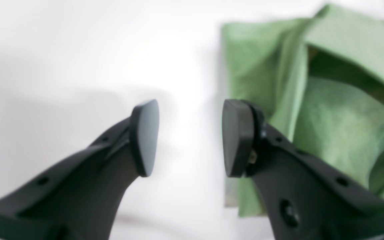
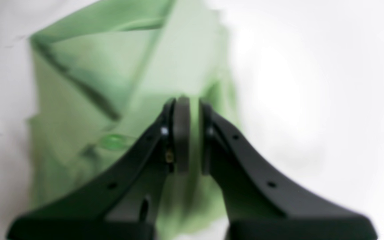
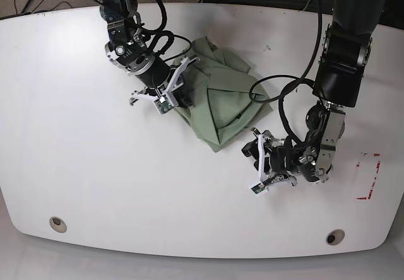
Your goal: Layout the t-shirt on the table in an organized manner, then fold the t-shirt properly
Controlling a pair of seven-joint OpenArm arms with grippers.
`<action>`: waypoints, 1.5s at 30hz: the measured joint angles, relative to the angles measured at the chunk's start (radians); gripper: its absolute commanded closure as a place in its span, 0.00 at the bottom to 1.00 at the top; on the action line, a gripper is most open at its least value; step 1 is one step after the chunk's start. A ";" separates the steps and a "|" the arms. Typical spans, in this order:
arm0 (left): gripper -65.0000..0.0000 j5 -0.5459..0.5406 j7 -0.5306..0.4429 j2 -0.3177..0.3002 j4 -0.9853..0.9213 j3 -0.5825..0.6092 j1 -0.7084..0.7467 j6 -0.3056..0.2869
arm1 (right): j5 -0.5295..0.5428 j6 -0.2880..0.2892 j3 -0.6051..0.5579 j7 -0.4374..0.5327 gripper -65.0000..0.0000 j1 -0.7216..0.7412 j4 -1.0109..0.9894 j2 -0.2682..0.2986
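The pale green t-shirt [image 3: 224,100] lies bunched and partly folded on the white table [image 3: 95,166], right of centre toward the back. My right gripper [image 3: 178,91] is at its left edge. In the right wrist view the pads of this gripper [image 2: 193,133] stand almost together, shut above the blurred t-shirt [image 2: 88,83]. My left gripper [image 3: 251,144] sits low by the shirt's front corner. In the left wrist view it [image 1: 190,138] is open over bare table, with the t-shirt [image 1: 338,110] just to its right and nothing between the pads.
Two round grommet holes [image 3: 57,224] [image 3: 335,237] sit near the front edge. A red-marked rectangle [image 3: 369,179] is at the right. Black cables [image 3: 284,94] loop from the left arm over the table beside the shirt.
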 measured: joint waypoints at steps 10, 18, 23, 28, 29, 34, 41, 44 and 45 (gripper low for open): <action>0.56 0.015 0.211 -0.076 0.386 -0.208 0.200 0.000 | 0.005 0.007 -0.002 -0.072 0.93 -0.015 0.093 0.024; 0.56 -0.018 0.272 -0.046 0.674 -0.262 0.453 -0.002 | 0.001 0.007 -0.001 -0.088 0.93 -0.033 0.060 0.031; 0.56 -0.001 0.271 -0.051 0.723 -0.276 0.584 -0.005 | 0.000 0.007 -0.001 -0.052 0.93 -0.014 -0.008 0.031; 0.56 0.016 0.257 -0.036 0.695 -0.281 0.655 -0.001 | 0.006 0.014 -0.002 0.061 0.93 -0.008 -0.091 0.047; 0.56 0.017 0.238 -0.034 0.685 -0.281 0.663 -0.001 | 0.005 0.015 -0.001 0.080 0.93 -0.007 -0.108 0.049; 0.56 -0.005 0.117 -0.029 0.613 -0.266 0.671 -0.003 | 0.002 0.014 0.000 0.125 0.93 -0.011 -0.176 0.050; 0.56 0.013 0.123 -0.059 0.451 -0.232 0.565 0.001 | 0.005 0.006 0.000 0.184 0.93 -0.042 -0.194 0.046; 0.56 0.018 0.121 -0.061 0.385 -0.217 0.482 0.000 | 0.009 -0.001 0.000 0.219 0.93 -0.075 -0.194 0.036; 0.56 0.016 0.117 -0.061 0.369 -0.209 0.460 0.003 | 0.010 -0.001 0.001 0.228 0.93 -0.086 -0.192 0.025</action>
